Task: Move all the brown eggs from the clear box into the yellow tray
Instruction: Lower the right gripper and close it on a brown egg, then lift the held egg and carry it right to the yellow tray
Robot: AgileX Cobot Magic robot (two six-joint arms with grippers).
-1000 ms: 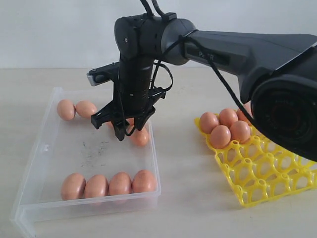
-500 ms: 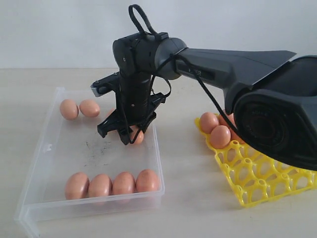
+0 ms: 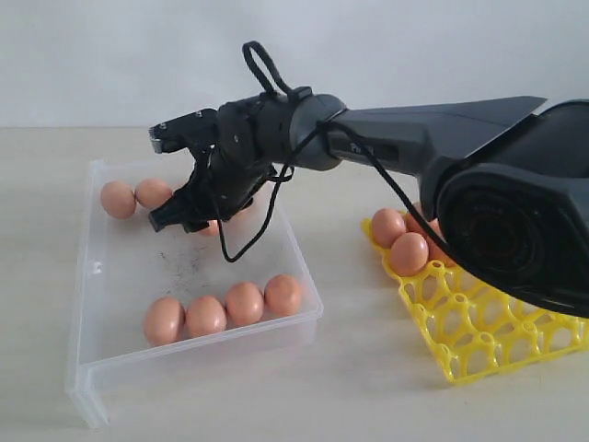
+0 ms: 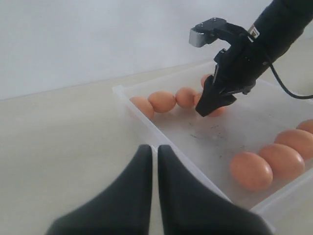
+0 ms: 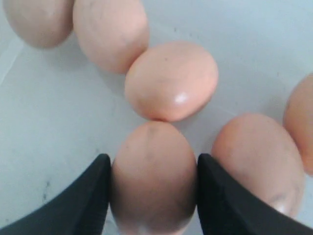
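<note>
Right wrist view gives the clearest answer about the step in hand: the right fingers [image 5: 90, 200] stand narrow, one on each side of one brown egg [image 5: 152, 171], and both seem to touch its shell. I judge therefore that this is the grasp of the next egg, with the lift not yet begun. This egg is inside the clear box [image 3: 129, 276]; whether it rests fully on the floor of the box I cannot tell. Just ahead of the fingertips a second egg [image 5: 171, 81] touches the end of the gripped one, and a third egg [image 5: 257, 161] lies close outside one finger. For this reason the next move, in my judgement, calls for a slow, straight lift away from the floor, with a grip firm enough for the smooth shell but not hard enough to crack it, so that the neighbours are not pushed. After that the egg must travel to the yellow tray [image 3: 479, 331], which sits well apart from the fingers on the surface [image 3: 350, 387], and go down into a free cell; the eggs in the tray [image 3: 409, 253] fill only one corner. A row of four eggs [image 3: 225, 308] waits in the box, apart from the fingers. The left fingers [image 4: 127, 196] are pressed together, hold nothing, and stay outside the box.
</note>
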